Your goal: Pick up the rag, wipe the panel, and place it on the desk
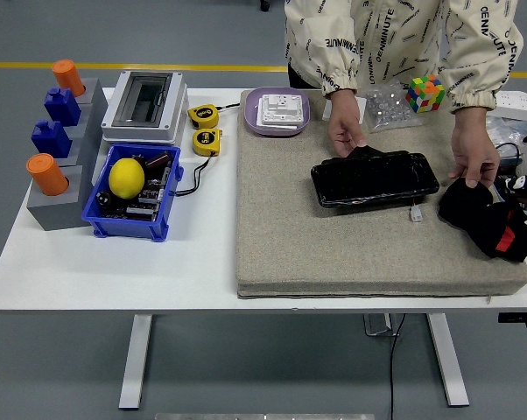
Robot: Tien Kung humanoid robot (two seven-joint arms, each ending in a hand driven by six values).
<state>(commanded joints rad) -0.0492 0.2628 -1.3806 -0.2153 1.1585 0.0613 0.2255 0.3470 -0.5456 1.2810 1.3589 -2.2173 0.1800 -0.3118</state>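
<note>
My right gripper shows at the far right edge, partly cut off; its fingers should be apart, not clamped. Also a person at the top edge, w/ both hands down on the grey mat.

The panel, a black glossy slab, lies right of centre on the mat. One of the person's hands rests on its upper-left edge, prob. pinning it so it won't slide when wiped. The rag, a black bundle w/ a red patch, sits at the mat's right end, just beside the panel. The other hand touches the rag's top, likely setting it where the robot can reach. Task looks not yet begun: rag unlifted, panel unwiped.

Hard to make out:
- a small white bit just below the panel's lower-right corner; can't tell what
- clutter at the far right edge, cut off
- contents of the blue bin at mid-left, beyond a yellow lemon
- rag's red patch: label or 2nd item, unclear
</note>
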